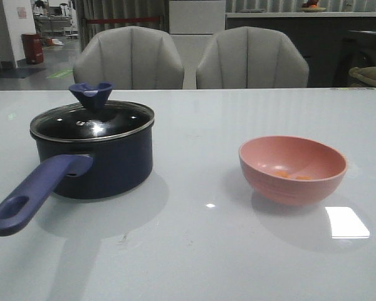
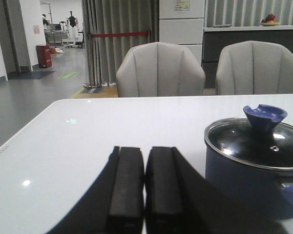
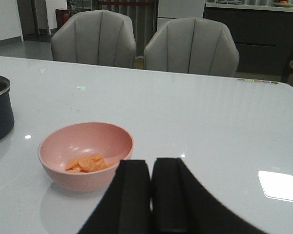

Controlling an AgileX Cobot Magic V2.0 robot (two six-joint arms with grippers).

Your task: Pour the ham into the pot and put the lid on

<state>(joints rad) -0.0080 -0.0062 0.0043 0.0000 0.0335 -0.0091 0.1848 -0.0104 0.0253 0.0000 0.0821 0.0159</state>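
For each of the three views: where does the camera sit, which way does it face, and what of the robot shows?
Front: low at the table's near edge, facing the chairs; pot with lid left, bowl right; no robot parts.
Left wrist: low over the table, same heading; closed left fingers in front, pot beyond.
Right wrist: same heading; closed right fingers, bowl holding ham.
Shared: all show both chairs; front and left wrist share the lidded pot.
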